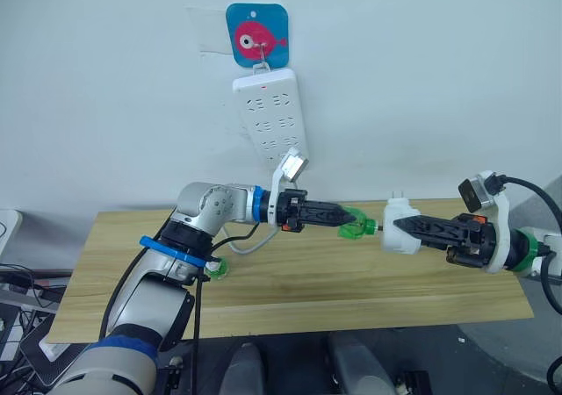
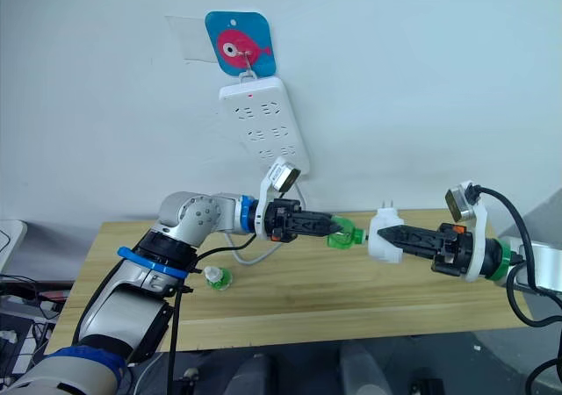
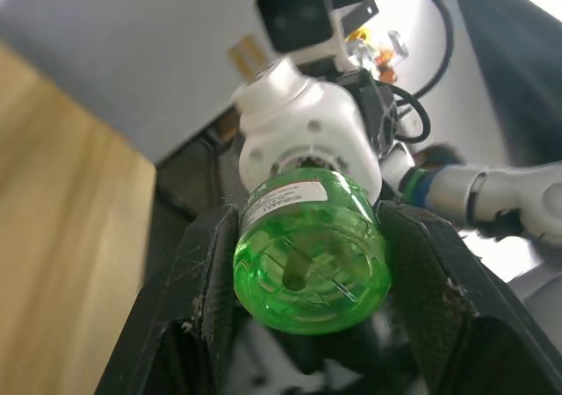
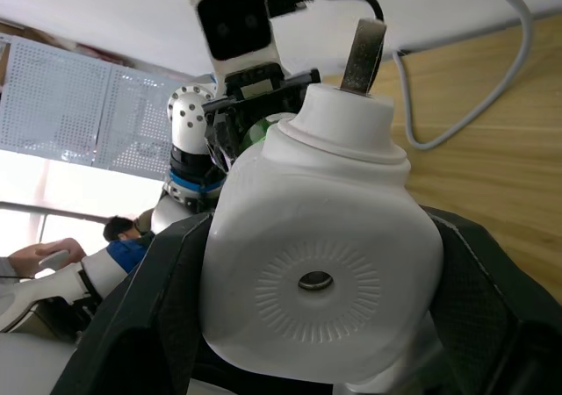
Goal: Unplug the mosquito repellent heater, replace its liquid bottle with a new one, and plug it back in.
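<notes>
Above the wooden table (image 1: 351, 281), the two arms meet in mid-air. My left gripper (image 1: 345, 216) is shut on a green liquid bottle (image 1: 357, 224), seen bottom-on between the fingers (image 3: 206, 281) in the left wrist view. Its neck points at the mosquito repellent heater (image 1: 401, 226), a white rounded unit with its prongs pointing up. My right gripper (image 1: 399, 226) is shut on that heater (image 4: 320, 281), whose vent ring faces the right wrist camera. I cannot tell whether the bottle's neck sits in the heater or just touches it. Another green bottle (image 1: 217, 269) lies on the table by my left arm.
A white multi-socket power strip (image 1: 272, 114) hangs on the wall from a blue fish hook (image 1: 257, 35). Its white cable (image 1: 250, 241) loops down onto the table behind my left arm. A person (image 4: 123, 230) shows far off in the right wrist view.
</notes>
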